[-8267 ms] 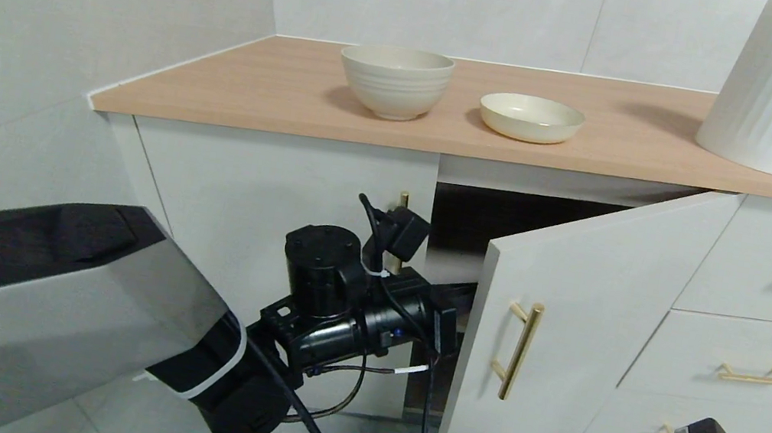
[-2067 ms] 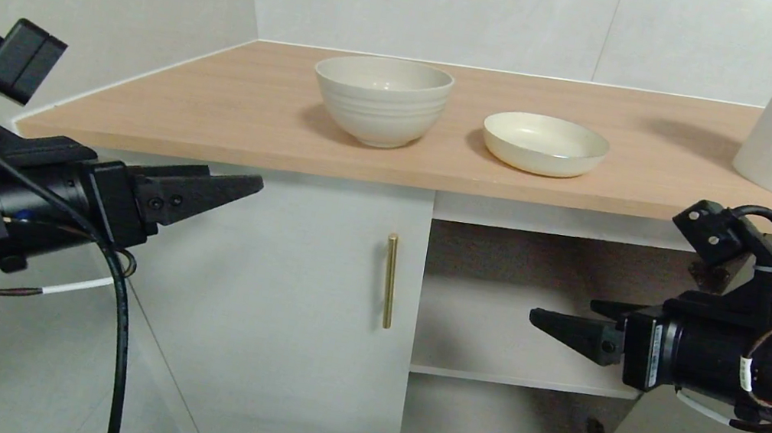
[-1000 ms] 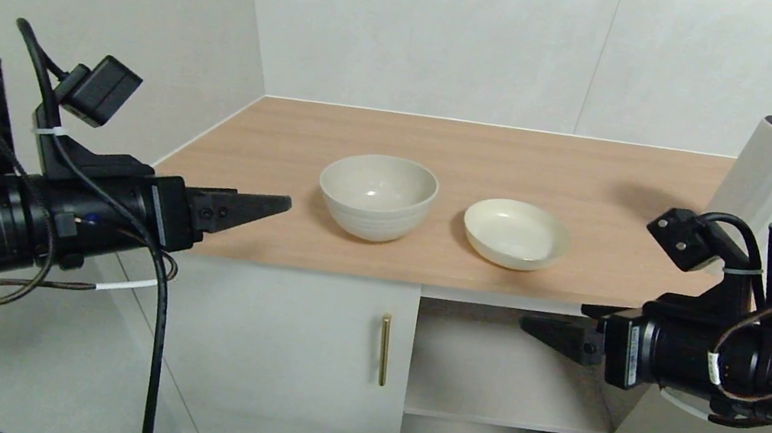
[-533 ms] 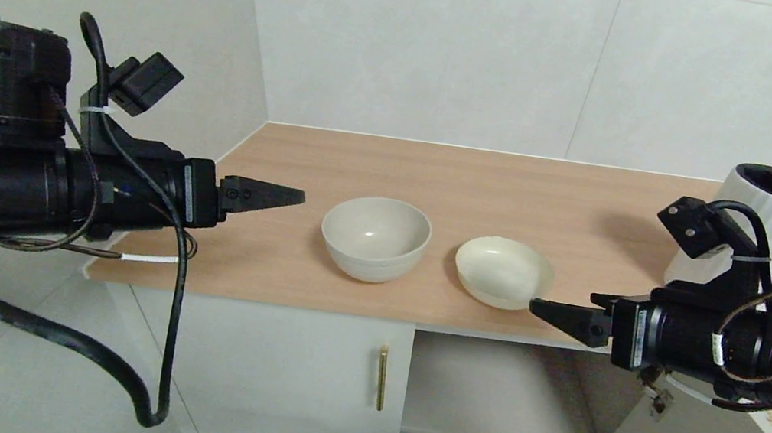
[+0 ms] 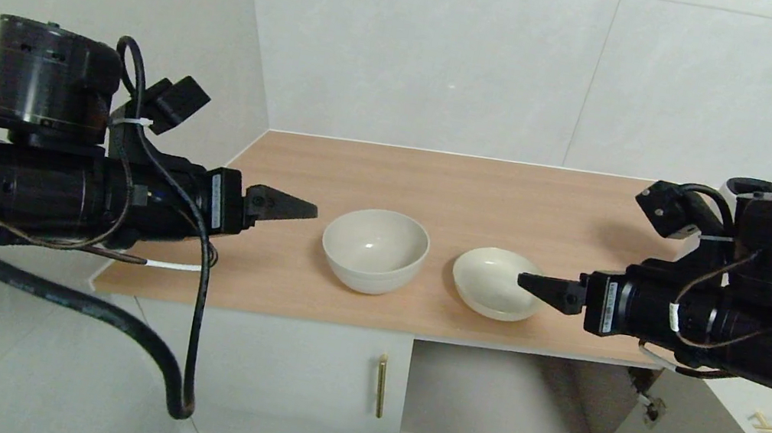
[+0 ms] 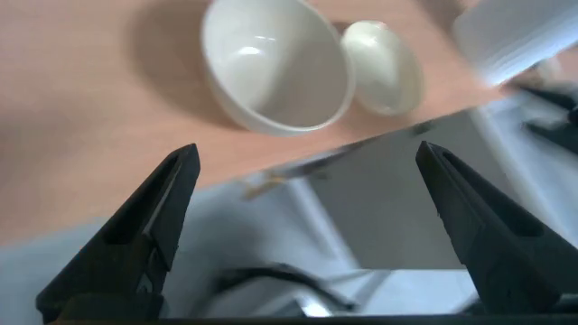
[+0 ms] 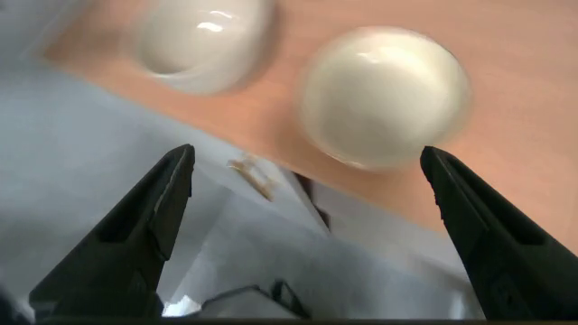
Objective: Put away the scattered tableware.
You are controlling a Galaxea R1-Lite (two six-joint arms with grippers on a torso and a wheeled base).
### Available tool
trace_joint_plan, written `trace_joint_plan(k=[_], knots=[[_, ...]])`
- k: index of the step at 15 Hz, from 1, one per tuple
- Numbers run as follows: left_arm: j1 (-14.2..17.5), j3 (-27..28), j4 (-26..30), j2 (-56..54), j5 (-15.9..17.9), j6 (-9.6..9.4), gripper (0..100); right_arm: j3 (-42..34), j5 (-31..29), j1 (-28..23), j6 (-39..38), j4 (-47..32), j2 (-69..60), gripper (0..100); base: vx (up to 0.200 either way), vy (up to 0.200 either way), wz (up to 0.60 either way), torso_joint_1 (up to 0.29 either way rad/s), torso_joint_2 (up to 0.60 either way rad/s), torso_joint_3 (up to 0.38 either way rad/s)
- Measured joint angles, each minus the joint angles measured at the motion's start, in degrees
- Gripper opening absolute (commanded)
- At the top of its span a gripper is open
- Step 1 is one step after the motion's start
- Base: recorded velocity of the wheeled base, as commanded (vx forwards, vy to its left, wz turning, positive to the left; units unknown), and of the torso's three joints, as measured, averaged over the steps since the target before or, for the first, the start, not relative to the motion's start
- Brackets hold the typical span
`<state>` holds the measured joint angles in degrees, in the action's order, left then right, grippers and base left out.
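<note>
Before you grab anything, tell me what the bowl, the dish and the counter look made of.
The bowl: likely glazed ceramic; off-white, smooth, with a bright glint inside. The dish: probably the same, cream and glossy, though plastic can't be ruled out. The counter: wood-look surface, matte, with fine grain lines; solid wood or laminate, I cannot tell.

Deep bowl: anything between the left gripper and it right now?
Nothing visible. The left gripper hangs open beside the deep bowl, with only bare countertop between them. The shallow dish sits on the bowl's far side, out of the path.
</note>
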<state>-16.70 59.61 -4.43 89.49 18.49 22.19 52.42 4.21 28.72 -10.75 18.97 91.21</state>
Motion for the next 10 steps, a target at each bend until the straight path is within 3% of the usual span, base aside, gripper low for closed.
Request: trace_joint_plan(k=[2, 4, 7, 8, 10], knots=[[-1.0, 2.2, 1.0, 1.4, -0.1, 5.29, 100, 4.6, -4.3, -0.1, -4.3, -6.1, 1.3, 100, 0.0, 0.0, 0.0, 0.0, 0.0, 0.0], [-1.5, 3.2, 0.9, 2.9, -0.8, 6.28, 100, 7.2, -7.5, -0.1, -5.8, -7.0, 2.9, 100, 0.0, 0.0, 0.0, 0.0, 0.0, 0.0], [-2.5, 4.3, 0.2, 6.7, -7.7, 6.63, 100, 9.3, -12.8, -0.2, -6.0, -6.1, 5.8, 100, 0.0, 0.0, 0.0, 0.0, 0.0, 0.0], [-3.2, 4.9, -0.1, 8.3, -9.9, 7.67, 100, 9.8, -14.1, -0.3, -6.3, -5.4, 6.8, 100, 0.0, 0.0, 0.0, 0.0, 0.0, 0.0], [-4.9, 6.6, -1.1, 11.2, -11.9, 13.49, 100, 10.3, -14.9, -0.4, -7.2, -4.6, 8.2, 100, 0.0, 0.0, 0.0, 0.0, 0.0, 0.0]])
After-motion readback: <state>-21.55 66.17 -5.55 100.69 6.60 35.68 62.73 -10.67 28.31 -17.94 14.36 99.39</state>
